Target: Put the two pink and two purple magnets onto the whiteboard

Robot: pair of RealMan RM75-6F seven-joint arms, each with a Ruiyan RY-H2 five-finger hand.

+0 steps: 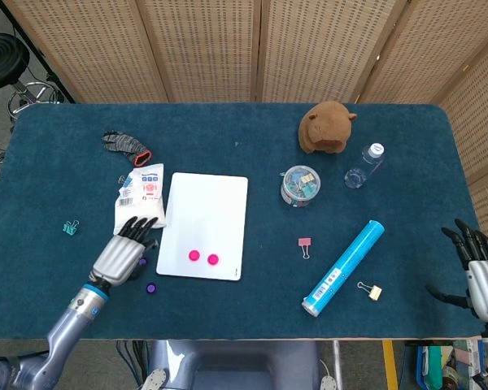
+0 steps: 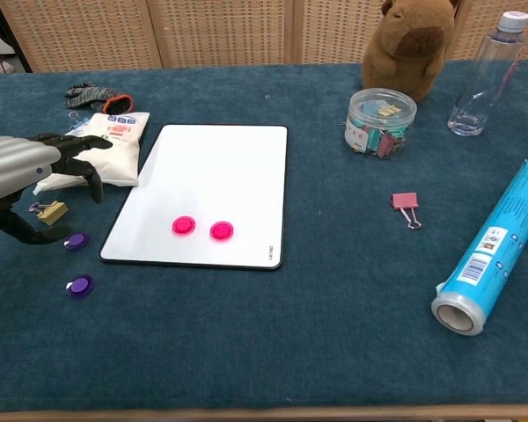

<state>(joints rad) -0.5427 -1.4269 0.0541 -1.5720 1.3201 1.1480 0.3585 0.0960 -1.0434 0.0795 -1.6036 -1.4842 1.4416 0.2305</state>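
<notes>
- The whiteboard (image 2: 213,193) is lying flat on the blue desk (image 2: 317,334), left of the middle; two pink magnets (image 2: 184,225) are sitting side by side on its near half, close together but not touching.
- Two purple magnets are lying on the desk off the board's near left corner; one purple magnet (image 2: 76,240) is sitting just beside the board's left edge, the other purple magnet (image 2: 80,285) is lying a little nearer the desk's front edge.
- The left hand (image 2: 22,180) is hovering at the left side of the desk, left of the whiteboard, fingers spread and curved, grasping nothing; in the chest view its thumb tip is showing right beside the upper purple magnet, though I cannot tell whether it is touching it.
- The right hand (image 1: 477,268) is hanging off the right end of the desk, fingers apart, released and holding nothing.
- A white packet (image 2: 106,149) is lying just left of the board's far corner, partly behind the left hand; a yellow binder clip (image 2: 49,211) is sitting under that hand.
- A brown plush toy (image 1: 327,126), a clear bottle (image 1: 364,165), a round tub of clips (image 1: 299,185), a pink binder clip (image 1: 304,244) and a blue tube (image 1: 342,267) are occupying the right half of the desk.
</notes>
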